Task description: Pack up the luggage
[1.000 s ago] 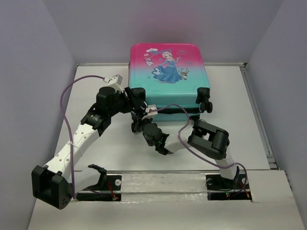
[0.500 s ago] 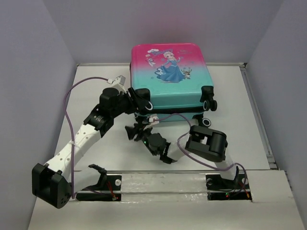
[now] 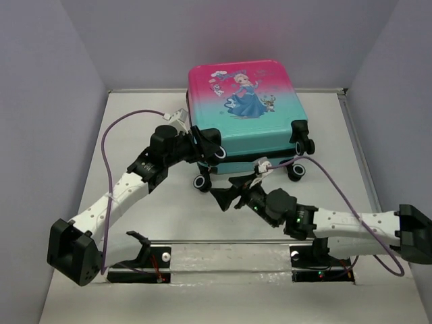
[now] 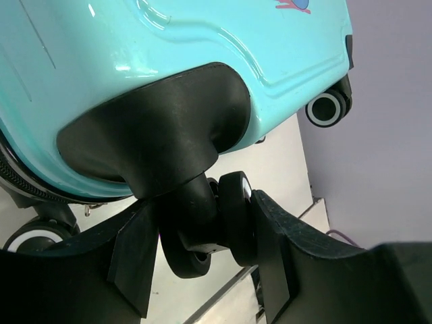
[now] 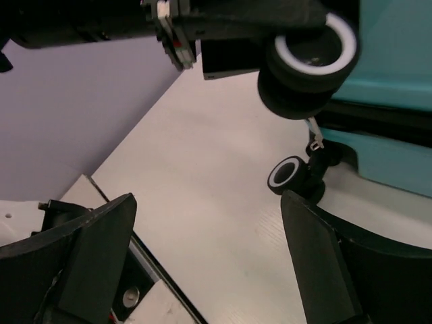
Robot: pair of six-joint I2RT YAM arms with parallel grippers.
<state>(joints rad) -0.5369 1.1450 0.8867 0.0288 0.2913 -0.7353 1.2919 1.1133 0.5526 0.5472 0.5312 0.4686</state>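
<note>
The luggage (image 3: 246, 101) lies flat at the back centre of the table, its pink-to-teal princess shell facing up. My left gripper (image 3: 210, 150) is at its near-left corner. In the left wrist view its two fingers press on either side of a black caster wheel (image 4: 202, 229) under the teal shell (image 4: 169, 40). My right gripper (image 3: 226, 196) hovers well above the table in front of the luggage, open, with only bare table between its fingers (image 5: 101, 243). That view shows the gripped upper wheel (image 5: 310, 57) above a lower wheel (image 5: 289, 175), with a dark gap between the two teal halves.
A metal rail (image 3: 229, 241) runs along the near edge by the arm bases. Purple cables (image 3: 111, 135) loop over both arms. A raised strip (image 3: 361, 155) borders the table on the right, and grey walls close in on three sides.
My right gripper has opened from shut, and its arm has unfolded and stretched out to the right. The luggage and my left gripper on the wheel have shifted slightly right.
</note>
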